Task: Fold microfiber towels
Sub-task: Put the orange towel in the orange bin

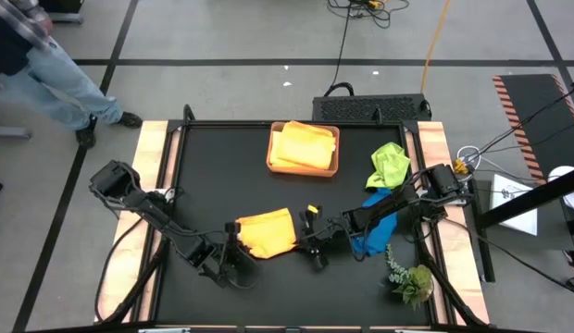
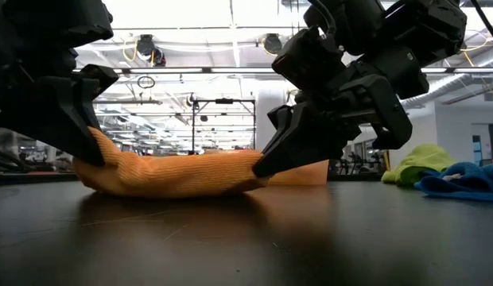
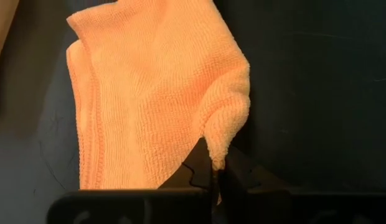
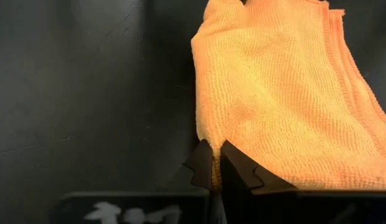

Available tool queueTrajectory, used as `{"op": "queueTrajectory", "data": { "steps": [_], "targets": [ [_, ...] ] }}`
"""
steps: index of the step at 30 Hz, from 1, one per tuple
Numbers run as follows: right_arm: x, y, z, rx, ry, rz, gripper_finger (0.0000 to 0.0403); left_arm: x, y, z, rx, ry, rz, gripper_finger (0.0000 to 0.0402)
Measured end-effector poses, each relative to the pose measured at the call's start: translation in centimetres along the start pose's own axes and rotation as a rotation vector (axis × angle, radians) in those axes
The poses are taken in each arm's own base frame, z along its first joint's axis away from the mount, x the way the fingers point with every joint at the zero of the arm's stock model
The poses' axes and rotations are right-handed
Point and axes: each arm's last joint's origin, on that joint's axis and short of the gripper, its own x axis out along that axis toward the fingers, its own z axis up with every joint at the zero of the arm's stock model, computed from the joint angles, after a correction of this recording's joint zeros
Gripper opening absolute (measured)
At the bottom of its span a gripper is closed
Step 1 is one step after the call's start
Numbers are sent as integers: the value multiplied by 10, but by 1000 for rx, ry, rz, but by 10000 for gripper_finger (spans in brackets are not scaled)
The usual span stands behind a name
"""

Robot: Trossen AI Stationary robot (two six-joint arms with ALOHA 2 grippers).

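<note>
Orange towel [image 1: 267, 231] lies near the table's [image 1: 268, 287] centre, left gripper [image 1: 233, 242] and right gripper [image 1: 310, 239] each clamped on a corner; lift both evenly, keeping edges aligned.

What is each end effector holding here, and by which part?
Both pinch the orange towel on the table: the left end effector holds one corner, the right end effector another corner.

A: Is there any writing, label, brand or number that can be read anywhere here?

B: No. No legible text, labels, numbers or signs appear in any view.
</note>
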Motion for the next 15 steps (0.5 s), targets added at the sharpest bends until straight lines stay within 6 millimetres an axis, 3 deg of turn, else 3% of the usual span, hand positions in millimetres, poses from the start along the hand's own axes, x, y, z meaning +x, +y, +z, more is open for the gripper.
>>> {"op": "queueTrajectory", "data": {
  "steps": [15],
  "targets": [
    [-9,2,11,0,-40,3,4,1,1,1,12,-4,2,8]
  ]
}}
